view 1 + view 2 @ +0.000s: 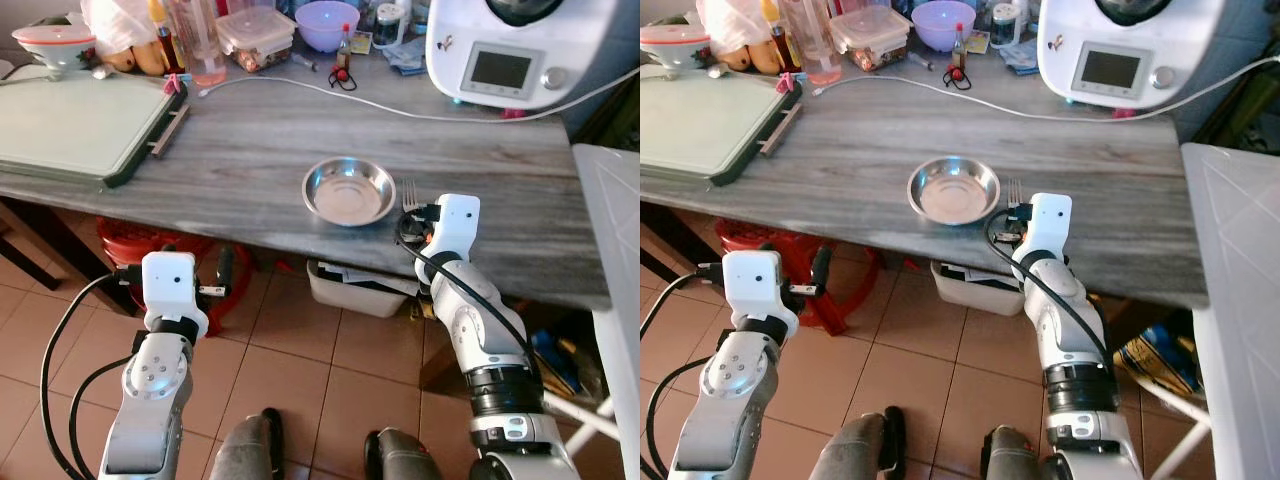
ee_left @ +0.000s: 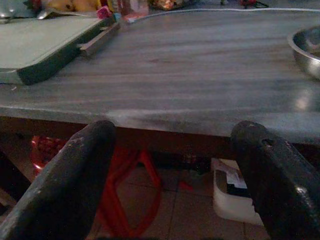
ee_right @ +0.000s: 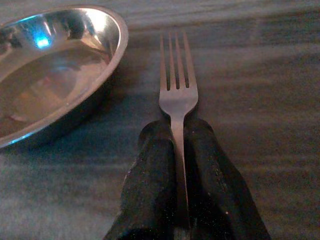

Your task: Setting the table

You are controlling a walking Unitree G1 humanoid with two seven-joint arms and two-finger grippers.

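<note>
A round steel bowl point(image 1: 349, 190) sits near the front edge of the grey wooden table point(image 1: 260, 140). Just to its right lies a metal fork point(image 3: 176, 90), tines pointing away from me. My right gripper point(image 3: 178, 135) is shut on the fork's handle, low over the tabletop beside the bowl point(image 3: 55, 65). The fork's tines point(image 1: 409, 194) poke out past the white wrist. My left gripper point(image 2: 175, 165) is open and holds nothing, below the table's front edge, left of the bowl point(image 2: 307, 50).
A large green-rimmed tray point(image 1: 80, 125) covers the table's left part. At the back stand a white kitchen machine point(image 1: 510, 50), a purple bowl point(image 1: 327, 22), food boxes and a white cable point(image 1: 330, 92). Under the table are a red stool point(image 1: 150, 250) and a white bin point(image 1: 360, 285).
</note>
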